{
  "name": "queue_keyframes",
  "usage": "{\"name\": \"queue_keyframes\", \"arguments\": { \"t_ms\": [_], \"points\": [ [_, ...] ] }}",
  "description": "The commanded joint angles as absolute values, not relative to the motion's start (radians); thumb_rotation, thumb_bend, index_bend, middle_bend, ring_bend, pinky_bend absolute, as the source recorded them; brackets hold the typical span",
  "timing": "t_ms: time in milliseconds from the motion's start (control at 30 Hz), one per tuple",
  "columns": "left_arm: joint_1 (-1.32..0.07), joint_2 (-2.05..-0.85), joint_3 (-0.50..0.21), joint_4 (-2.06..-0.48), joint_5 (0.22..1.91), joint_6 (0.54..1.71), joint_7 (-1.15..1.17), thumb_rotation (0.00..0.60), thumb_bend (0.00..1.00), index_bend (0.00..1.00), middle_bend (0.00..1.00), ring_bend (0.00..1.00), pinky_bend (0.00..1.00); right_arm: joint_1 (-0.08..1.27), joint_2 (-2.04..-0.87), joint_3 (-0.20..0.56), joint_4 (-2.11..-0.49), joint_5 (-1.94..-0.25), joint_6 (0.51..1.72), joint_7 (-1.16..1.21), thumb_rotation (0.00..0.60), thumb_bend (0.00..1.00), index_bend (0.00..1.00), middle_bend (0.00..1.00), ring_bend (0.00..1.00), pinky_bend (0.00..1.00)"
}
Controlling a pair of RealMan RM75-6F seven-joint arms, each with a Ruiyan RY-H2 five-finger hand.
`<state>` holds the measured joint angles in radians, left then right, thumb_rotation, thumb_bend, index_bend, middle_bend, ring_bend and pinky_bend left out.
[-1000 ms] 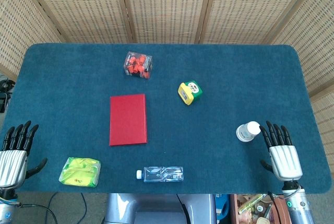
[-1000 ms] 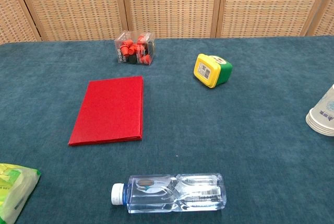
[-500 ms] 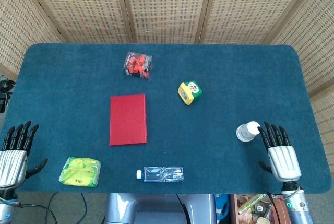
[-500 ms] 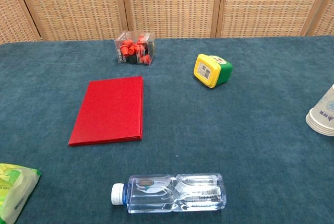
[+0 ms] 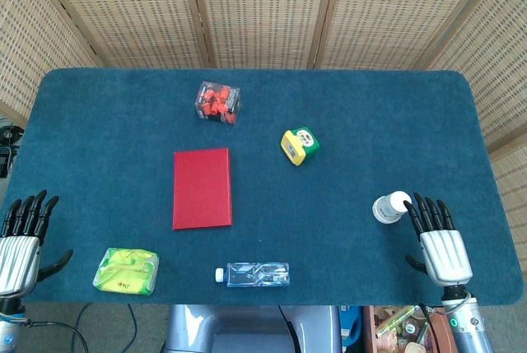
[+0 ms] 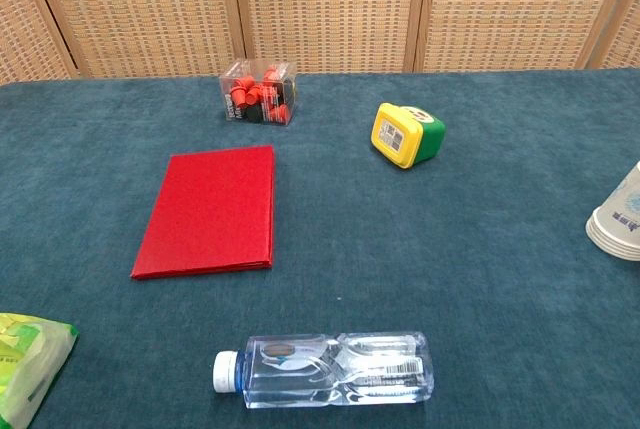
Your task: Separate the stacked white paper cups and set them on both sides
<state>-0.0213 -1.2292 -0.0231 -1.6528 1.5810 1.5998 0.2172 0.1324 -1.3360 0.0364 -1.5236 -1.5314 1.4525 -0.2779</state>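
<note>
My right hand (image 5: pixel 437 239) hovered near the table's (image 5: pixel 370 123) front right edge, fingers spread and holding nothing, their tips just beside the cups (image 5: pixel 390 206). My left hand (image 5: pixel 21 240) hovered at the front left edge, just as open and empty, well apart from the stack. The cups stood upside down on the right part of the table, nested together; in the chest view their rims (image 6: pixel 612 235) showed at the right border of the frame, layered one inside another. Nothing had been separated, so I judged the task at its very start: the reach for the stack. The next move called for closing my right hand around the outer cup, lifting the stack, and bringing my left hand across to pull one cup free. A bottle (image 5: pixel 257 274), a red book (image 5: pixel 202 188) and a green packet (image 5: pixel 126 271) lay between my left hand and the stack, so that crossing would need some height.
</note>
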Motion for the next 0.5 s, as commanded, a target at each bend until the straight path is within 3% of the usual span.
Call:
{"name": "queue_keyframes", "arguments": {
  "t_ms": [33,267,500],
  "points": [
    [-0.024,-1.225,-0.026,-1.659,1.577,1.594,0.209,0.600,0.22,0.00,0.00,0.00,0.00,0.134,-1.334,0.039,-1.525,-1.525,1.447,-0.275,0.600,0.08,0.02,0.00,0.00,0.10],
    [-0.046,-1.224,-0.040,-1.680,1.567,1.568,0.224,0.600,0.22,0.00,0.00,0.00,0.00,0.146,-1.330,0.049,-1.534,-1.514,1.429,-0.281,0.600,0.08,0.02,0.00,0.00,0.10],
    [-0.059,-1.238,-0.041,-1.679,1.569,1.553,0.251,0.600,0.22,0.00,0.00,0.00,0.00,0.209,-1.276,0.098,-1.660,-1.477,1.354,-0.356,0.600,0.08,0.02,0.00,0.00,0.10]
  ]
}}
